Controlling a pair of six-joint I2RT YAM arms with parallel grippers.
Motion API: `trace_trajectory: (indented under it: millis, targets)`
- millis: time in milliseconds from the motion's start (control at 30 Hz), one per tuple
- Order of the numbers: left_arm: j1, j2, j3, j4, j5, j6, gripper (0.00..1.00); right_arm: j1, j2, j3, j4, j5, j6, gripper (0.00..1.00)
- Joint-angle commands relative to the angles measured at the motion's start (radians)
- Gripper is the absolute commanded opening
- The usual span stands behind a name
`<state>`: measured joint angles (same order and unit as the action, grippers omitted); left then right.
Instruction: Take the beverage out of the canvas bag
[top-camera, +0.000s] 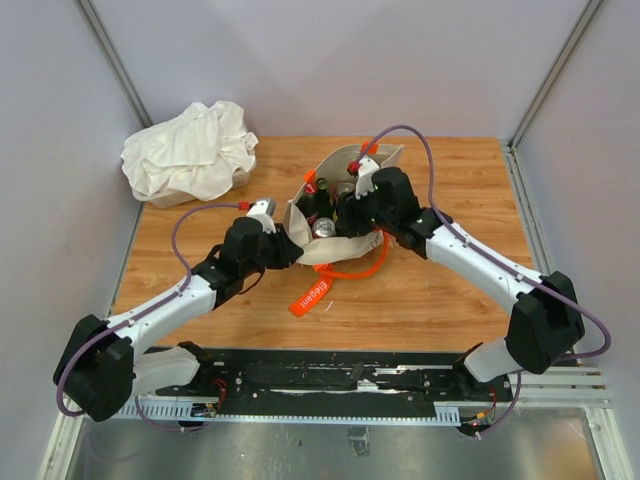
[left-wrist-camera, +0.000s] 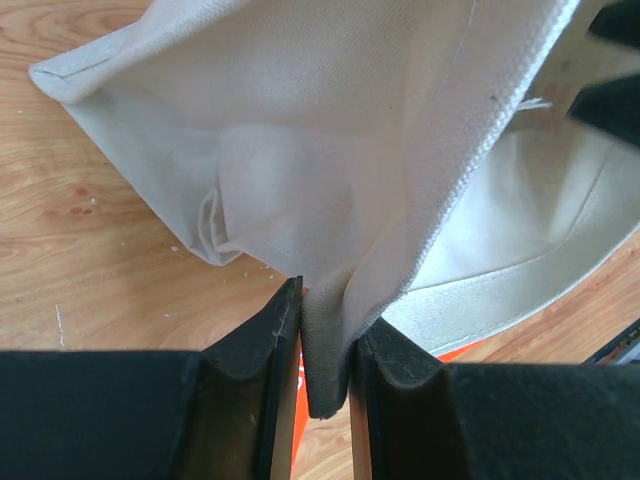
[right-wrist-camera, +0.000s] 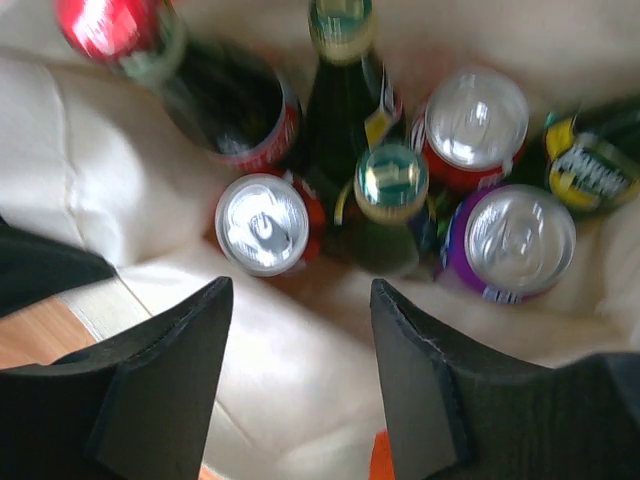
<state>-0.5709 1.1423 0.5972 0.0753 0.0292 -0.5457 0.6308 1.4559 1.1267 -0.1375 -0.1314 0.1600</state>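
Pale grey walls close in a wooden table (top-camera: 440, 300), with a white cloth bundle (top-camera: 190, 150) in the upper left of the top view. Near the middle sits the canvas bag (top-camera: 340, 165), mouth open, its orange strap (top-camera: 315, 295) trailing toward the bottom edge. The left gripper (left-wrist-camera: 325, 335) is pinched tight on a fold of the bag's rim. The right gripper (right-wrist-camera: 300, 300) hovers over the open mouth, jaws partly apart with nothing between them. Inside the bag stand the beverages, slightly blurred: a silver-topped can (right-wrist-camera: 262, 222), a purple can (right-wrist-camera: 520, 240) and a green-capped bottle (right-wrist-camera: 390, 180) among others.
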Motion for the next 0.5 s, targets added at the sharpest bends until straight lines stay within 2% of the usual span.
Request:
trace_trajectory:
  millis: [0, 233, 467]
  targets:
    - [0.005, 0.041, 0.019, -0.179, -0.049, 0.049, 0.24, 0.0, 0.041, 0.125, 0.034, -0.046, -0.052, 0.6]
    - [0.005, 0.048, 0.049, -0.196, -0.048, 0.055, 0.23, 0.003, 0.098, 0.189, 0.175, -0.142, -0.04, 0.59]
    - [0.005, 0.05, 0.072, -0.217, -0.054, 0.058, 0.24, 0.015, 0.173, 0.234, 0.212, -0.21, -0.044, 0.56]
